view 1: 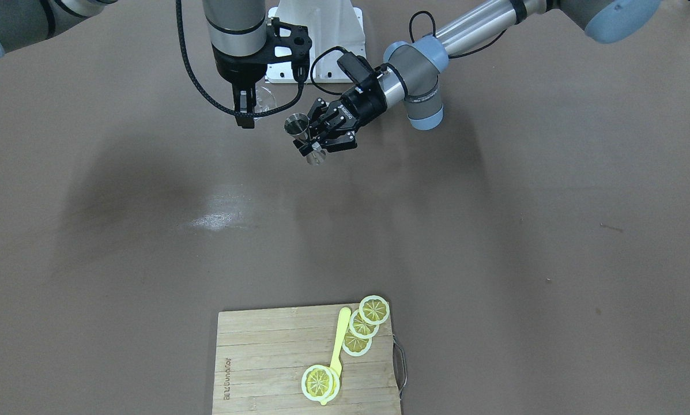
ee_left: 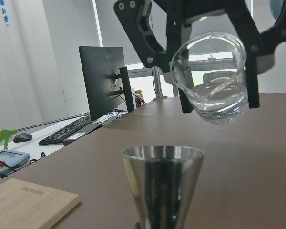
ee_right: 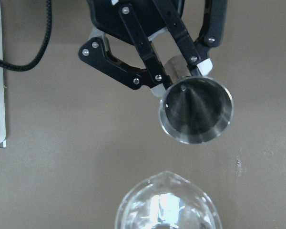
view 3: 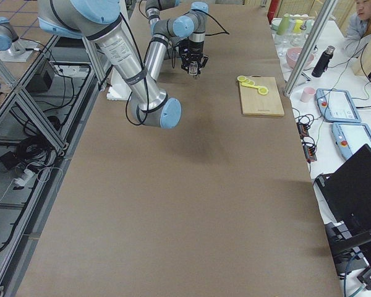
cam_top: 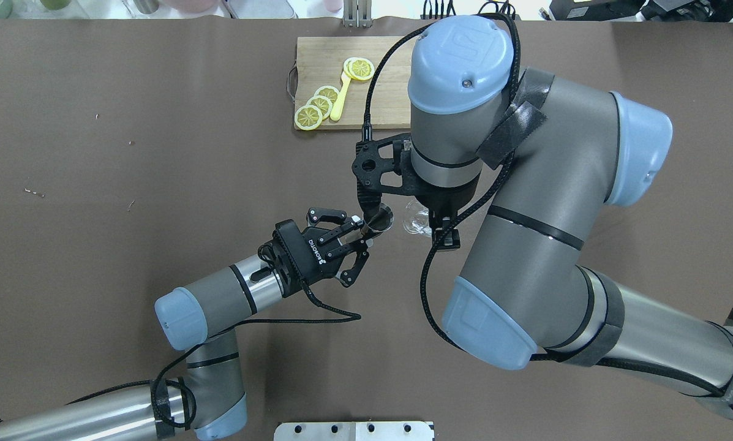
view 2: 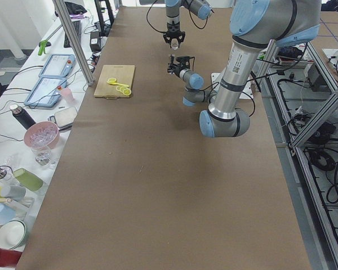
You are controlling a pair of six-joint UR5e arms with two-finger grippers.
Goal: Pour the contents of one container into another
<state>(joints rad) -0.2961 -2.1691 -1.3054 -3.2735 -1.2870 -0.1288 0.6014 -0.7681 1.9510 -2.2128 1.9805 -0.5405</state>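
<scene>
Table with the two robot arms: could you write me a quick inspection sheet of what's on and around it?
Surface: brown table with one shiny patch.
Job's things: glass cup tilted in the air just above the jigger, which is held roughly upright.
Clutter: cutting board with lemon slices and a yellow utensil.
Grippers: right gripper shut on the glass cup; left gripper shut on the jigger.
Cables: black cable loops from the right wrist; another cable trails from the left.
Surroundings: side bench with a bowl and bottle; a person seated.
</scene>
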